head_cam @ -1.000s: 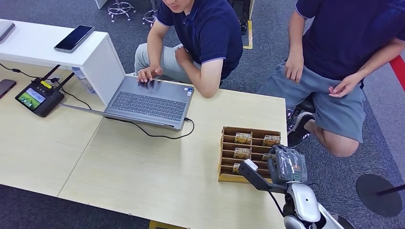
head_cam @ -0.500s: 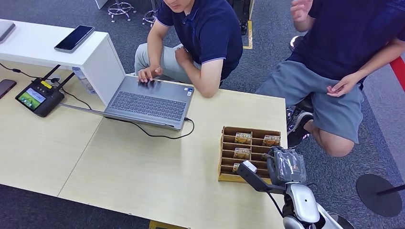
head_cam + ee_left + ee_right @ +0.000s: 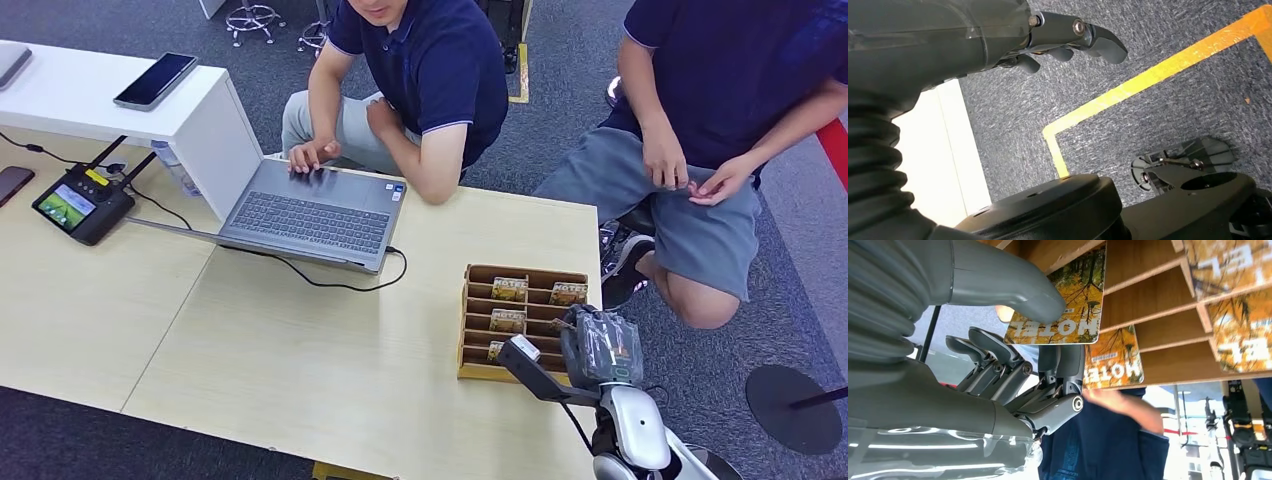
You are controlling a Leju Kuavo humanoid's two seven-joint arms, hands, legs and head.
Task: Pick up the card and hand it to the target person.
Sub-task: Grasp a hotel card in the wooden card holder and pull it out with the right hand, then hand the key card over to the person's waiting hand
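Note:
A wooden card rack [image 3: 525, 271] stands near the table's right edge, with several orange "HOTEL" cards [image 3: 509, 290] upright in its slots. My right hand [image 3: 600, 345] hangs over the rack's near right corner. In the right wrist view this hand [image 3: 1013, 370] pinches one HOTEL card [image 3: 1068, 310] between its thumb [image 3: 1013, 287] and a dark finger behind the card. The card still stands in a slot of the rack [image 3: 1158, 300]. My left hand [image 3: 1063, 35] hangs over the carpet with loosely bent fingers and holds nothing.
A person in a dark shirt [image 3: 430, 70] sits behind the table at an open laptop [image 3: 310, 215]. A second person [image 3: 720, 120] sits to the right of the table, hands on the thighs. A controller [image 3: 82, 205], a phone [image 3: 155, 80] and a cable [image 3: 330, 280] lie to the left.
The person on the right lifted a hand off the knee, then lowered it onto the thigh. My right hand has barely shifted over the rack.

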